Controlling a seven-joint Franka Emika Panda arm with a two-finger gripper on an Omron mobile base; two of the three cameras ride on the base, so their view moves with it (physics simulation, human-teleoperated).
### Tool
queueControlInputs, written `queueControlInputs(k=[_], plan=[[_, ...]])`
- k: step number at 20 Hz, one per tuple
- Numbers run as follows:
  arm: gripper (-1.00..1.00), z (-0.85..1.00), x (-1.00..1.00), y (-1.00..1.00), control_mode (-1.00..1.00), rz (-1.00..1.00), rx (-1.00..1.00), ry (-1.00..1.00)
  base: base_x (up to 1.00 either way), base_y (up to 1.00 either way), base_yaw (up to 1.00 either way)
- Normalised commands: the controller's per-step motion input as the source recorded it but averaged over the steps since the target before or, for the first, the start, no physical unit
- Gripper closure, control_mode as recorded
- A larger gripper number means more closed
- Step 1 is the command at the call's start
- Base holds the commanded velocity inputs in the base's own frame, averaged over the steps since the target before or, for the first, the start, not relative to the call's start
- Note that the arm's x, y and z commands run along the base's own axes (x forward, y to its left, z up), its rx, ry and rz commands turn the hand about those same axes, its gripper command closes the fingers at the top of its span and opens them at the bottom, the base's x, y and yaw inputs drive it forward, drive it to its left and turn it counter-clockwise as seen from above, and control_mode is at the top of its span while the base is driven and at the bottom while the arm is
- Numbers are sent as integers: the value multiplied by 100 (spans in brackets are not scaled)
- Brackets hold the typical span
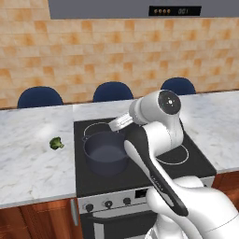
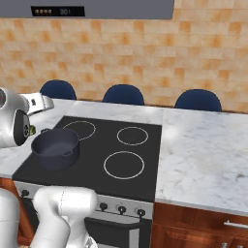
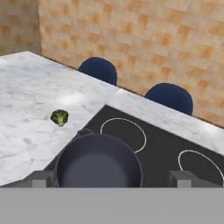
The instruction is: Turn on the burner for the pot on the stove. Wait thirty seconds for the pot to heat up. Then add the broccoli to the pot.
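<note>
Spread wide, the gripper [image 3: 111, 179] is showing its two grey fingertips [image 3: 43, 178] at the bottom of the hand view, one at each side of the pot [image 3: 99, 165], and nothing is sitting between them. In the left base view the hand is hanging over the back of the stove [image 1: 140, 175], just right of the pot's rim, at the centre of the frame.

That pot [image 1: 106, 152], dark blue-grey and lidless, is sitting on the front left ring of the black cooktop, left of centre in the left base view. In the right base view the pot [image 2: 55, 147] is lying at the left of the frame, one small side handle facing the camera, its inside looking bare. The stove [image 2: 140, 167] is spreading across the middle of that view, with three white rings uncovered.

The broccoli [image 1: 56, 143] is resting on the marble counter [image 1: 28, 154] at the left of the left base view, apart from the pot and off the glass. In the hand view the floret [image 3: 60, 117] is lying left of centre on the pale counter [image 3: 26, 100], up and left of the pot.

Small dark knobs [image 1: 108, 204] are lining the silver front panel at the bottom of the left base view. Blue chair backs [image 1: 112, 91] are peeking over the far counter edge, with orange tiled wall [image 1: 93, 51] rising behind.
</note>
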Motion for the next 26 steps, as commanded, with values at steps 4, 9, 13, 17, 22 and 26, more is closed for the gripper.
queueControlInputs(k=[4,9,13,17,22,26], plan=[[-100,0,0,0,-100,0,0,0,0,0,0],[-100,0,0,0,-100,0,0,0,0,0,0],[-100,0,0,0,-100,0,0,0,0,0,0],[-100,0,0,0,-100,0,0,0,0,0,0],[-100,0,0,0,-100,0,0,0,0,0,0],[-100,0,0,0,-100,0,0,0,0,0,0]])
